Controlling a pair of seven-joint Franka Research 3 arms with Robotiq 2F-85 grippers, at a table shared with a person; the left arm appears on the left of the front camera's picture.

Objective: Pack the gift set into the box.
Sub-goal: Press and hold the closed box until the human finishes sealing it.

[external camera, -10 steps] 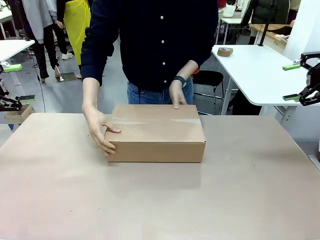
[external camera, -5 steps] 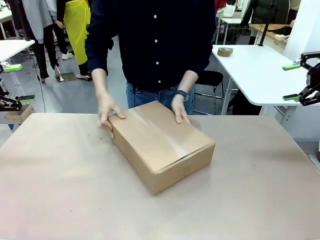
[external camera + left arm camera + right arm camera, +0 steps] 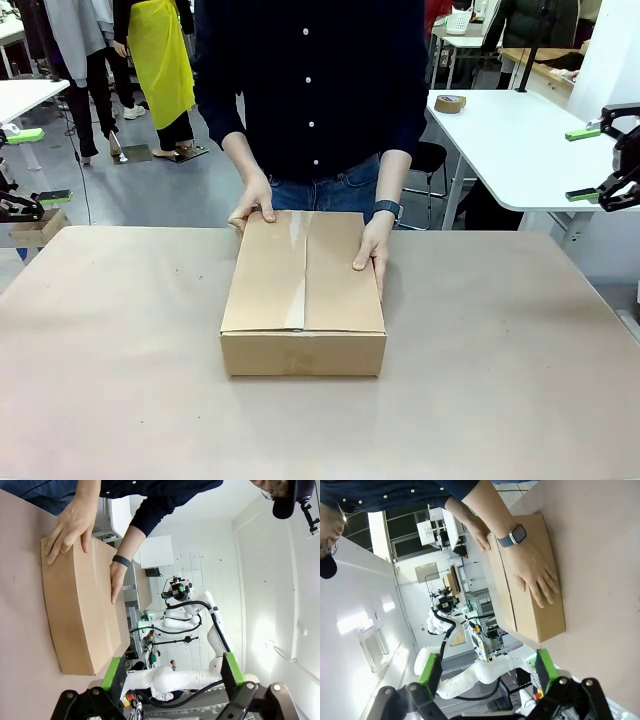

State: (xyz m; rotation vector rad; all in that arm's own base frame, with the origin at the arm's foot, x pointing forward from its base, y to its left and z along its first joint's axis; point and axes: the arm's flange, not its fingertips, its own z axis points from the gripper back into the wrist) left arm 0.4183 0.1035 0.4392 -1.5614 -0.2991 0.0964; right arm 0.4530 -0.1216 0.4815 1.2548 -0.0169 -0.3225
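The box (image 3: 303, 295) is a brown cardboard carton, flaps closed, lying mid-table with a short end towards me. The person's hands rest on it, one at the far left corner (image 3: 251, 208) and one on the right edge (image 3: 372, 250). The gift set is hidden. My left gripper (image 3: 38, 166) hangs open off the table's far left edge, well away from the box. My right gripper (image 3: 584, 163) hangs open at the far right, also clear of it. The left wrist view shows the box (image 3: 80, 615) beyond my open left gripper (image 3: 171, 672). The right wrist view shows the box (image 3: 540, 615) beyond my open right gripper (image 3: 486, 667).
The brown table (image 3: 500, 380) stretches bare around the box. A white table (image 3: 500, 140) at the back right holds a tape roll (image 3: 450, 103). A small cardboard piece (image 3: 35, 230) sits beside the left gripper. Other people stand at the back left.
The person has turned the box about a quarter turn, so a short end now faces me, and shifted both hands on it. Neither gripper has moved.
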